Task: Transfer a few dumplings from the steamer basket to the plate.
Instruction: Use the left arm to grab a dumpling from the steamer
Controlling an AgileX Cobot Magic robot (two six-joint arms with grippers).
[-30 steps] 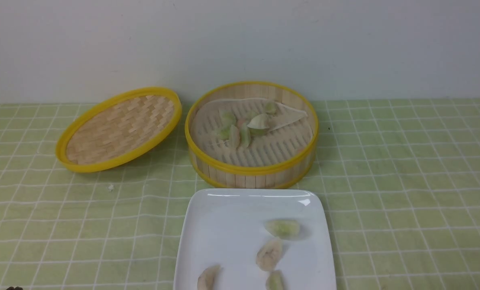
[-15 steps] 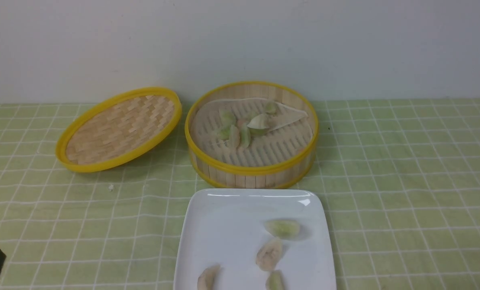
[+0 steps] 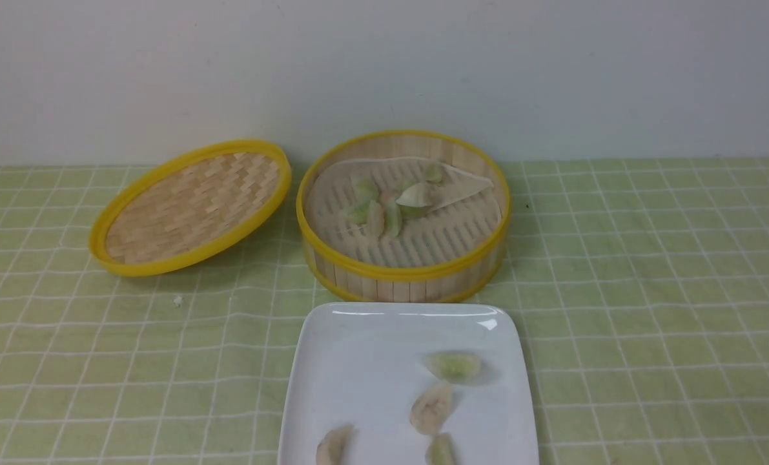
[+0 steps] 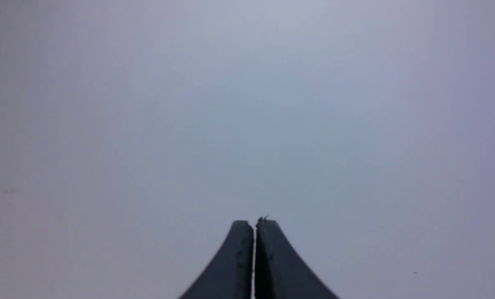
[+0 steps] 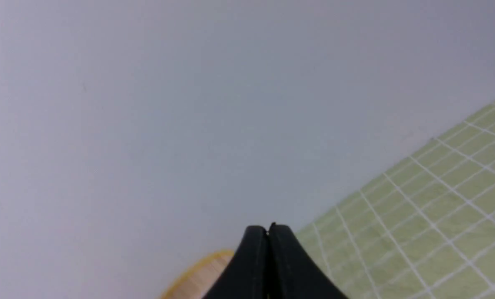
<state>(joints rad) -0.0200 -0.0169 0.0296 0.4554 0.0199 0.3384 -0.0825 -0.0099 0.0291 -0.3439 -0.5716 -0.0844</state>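
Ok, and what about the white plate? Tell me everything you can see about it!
The plate is shiny white and square with rounded corners and a slightly raised rim. It looks like ceramic. It lies flat on the green checked tablecloth, just in front of the steamer basket; whether the two touch is unclear. The picture cuts off its near edge. Four dumplings lie on it, mostly toward the right: two greenish, two cream. Nothing else touches it.

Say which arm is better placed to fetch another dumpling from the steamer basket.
Right, probably: right gripper, shut, faces a yellow bamboo rim and the cloth; left gripper, shut, faces only wall.
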